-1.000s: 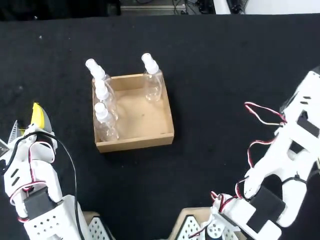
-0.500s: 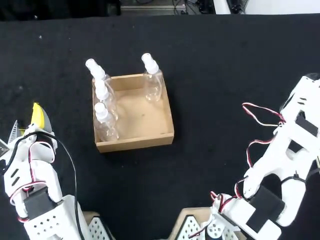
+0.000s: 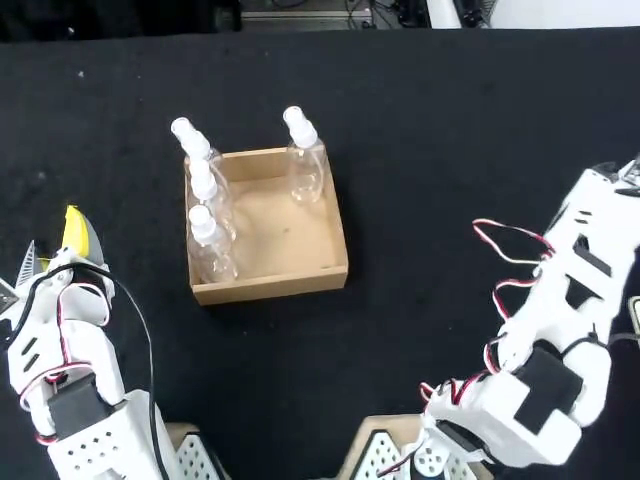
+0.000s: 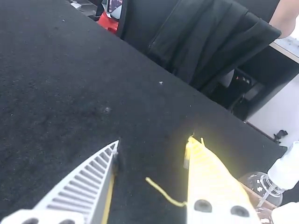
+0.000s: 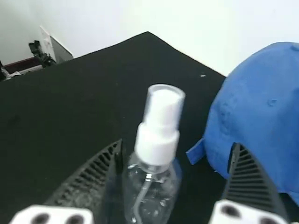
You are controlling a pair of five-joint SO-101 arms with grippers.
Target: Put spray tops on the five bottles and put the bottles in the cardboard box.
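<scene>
The cardboard box point(image 3: 300, 262) sits mid-table with several clear bottles standing in it, each with a white spray top: three along its left wall point(image 3: 212, 240) and one at the far right corner point(image 3: 304, 160). Another capped bottle point(image 5: 155, 158) stands upright on the black cloth between the spread fingers of my right gripper point(image 5: 177, 144), which is open around it. The right arm point(image 3: 570, 270) stretches to the table's right edge. My left gripper point(image 3: 50, 235) rests at the near left, open and empty, its yellow finger point(image 4: 210, 177) and white finger point(image 4: 88, 186) apart over bare cloth.
A blue cap point(image 5: 261, 107) lies right beside the lone bottle at the table's right edge. Two boxed bottles show at the edge of the left wrist view. A dark chair point(image 4: 201, 42) stands behind the table. Black cloth covers the whole table point(image 3: 430, 120).
The right arm has come down a little and its shoulder has turned. The box, its bottles and the left arm have not moved.
</scene>
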